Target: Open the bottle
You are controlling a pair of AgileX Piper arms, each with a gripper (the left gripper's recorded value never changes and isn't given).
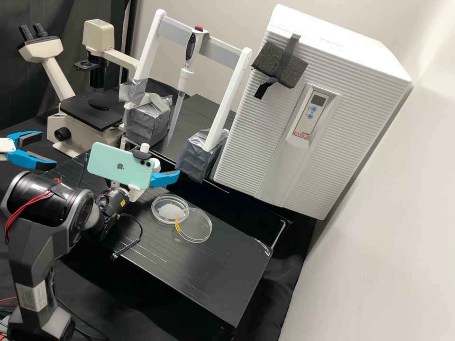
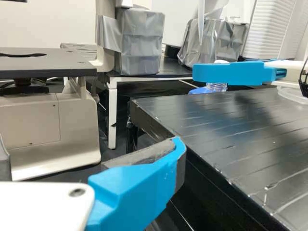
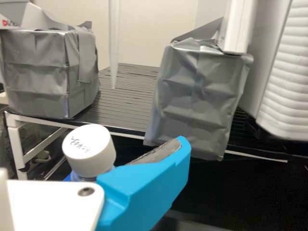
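Note:
A clear bottle with a white cap (image 3: 89,147) stands between the fingers of my right gripper (image 1: 163,176), close against its blue finger (image 3: 154,178). In the left wrist view the bottle's neck (image 2: 216,87) sits just under that gripper's upper blue finger (image 2: 236,73), at the far edge of the black bench (image 2: 231,130). The right gripper looks shut on the bottle. A mint green phone (image 1: 121,165) mounted on the right arm hides the bottle in the high view. My left gripper (image 1: 45,150) hangs open at the far left, off the bench, with nothing between its fingers (image 2: 139,178).
Two clear petri dishes (image 1: 169,208) (image 1: 194,225) lie mid-bench, beside a loose black cable (image 1: 130,241). A pipette (image 1: 182,85) hangs from a white stand on grey taped blocks (image 1: 147,116). A microscope (image 1: 80,109) stands back left, a big white machine (image 1: 313,109) on the right.

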